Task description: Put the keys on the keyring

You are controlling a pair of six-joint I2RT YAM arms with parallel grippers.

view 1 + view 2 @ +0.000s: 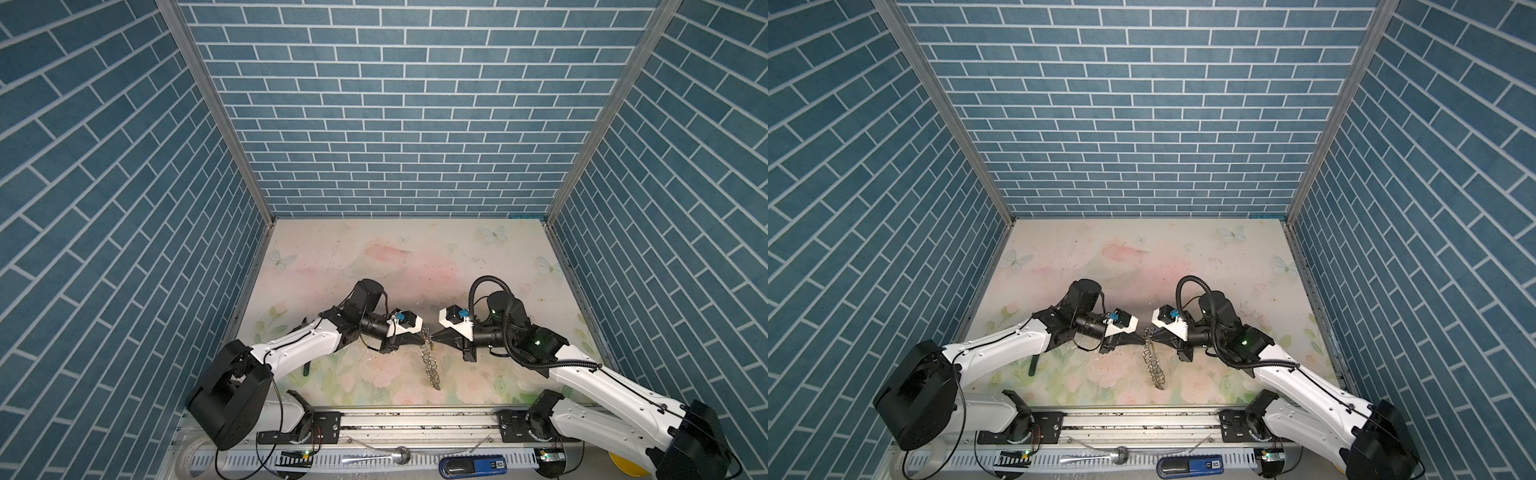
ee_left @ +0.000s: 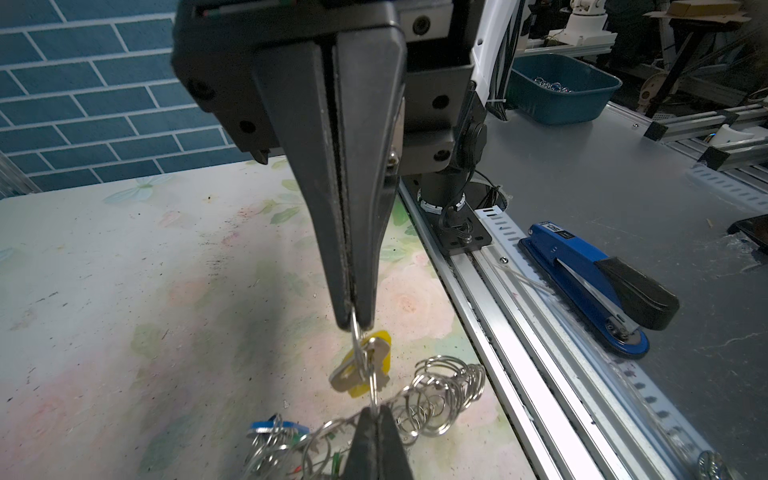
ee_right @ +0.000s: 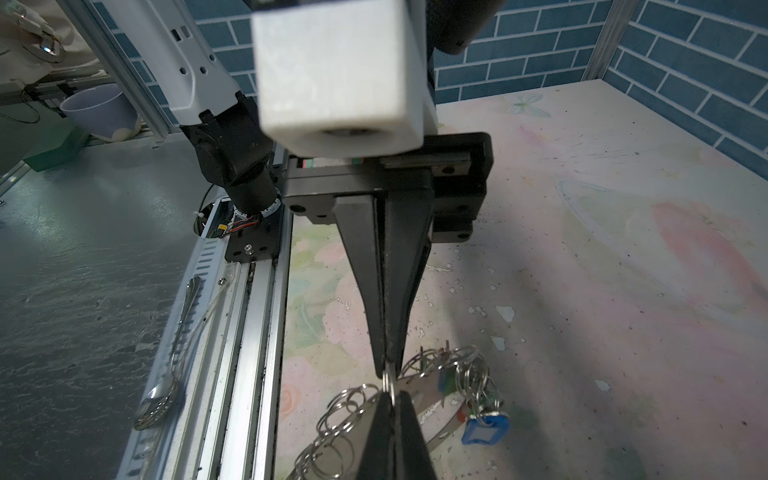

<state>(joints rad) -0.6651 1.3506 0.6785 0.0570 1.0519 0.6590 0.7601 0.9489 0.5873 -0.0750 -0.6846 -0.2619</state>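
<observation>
- The left claw and the right claw meet tip to tip above the middle of the table. Each is pressed together, and both pinch the same small ring from opposite sides.
- That small ring looks like one link of the keyring. Its chain of silver rings hangs from the pinch and trails down onto the table towards the near edge. The keyring's flat hoop cannot be clearly made out.
- A yellow-tagged key hangs at the small ring, right between the two tips. Whether it is fully threaded on or only part way round the coil cannot be told.
- A blue-tagged key hangs lower down among the rings, apart from the claws.
- The step in hand seems to be working the yellow-tagged key round the ring's coil until it hangs free on the wire.
- To do it well, one claw should act as a fixed anchor while the other makes a small turning move along the wire, not a pull.
- The wire is thin and smooth, so it may slip or twist out of either pinch, and the hanging chain adds drag. Slow, short moves suit it.
- The tips stand almost touching, so there is little room and the claws could knock each other.
- Only one claw should let go at a time, and only once a wrist view shows the key seated.
</observation>
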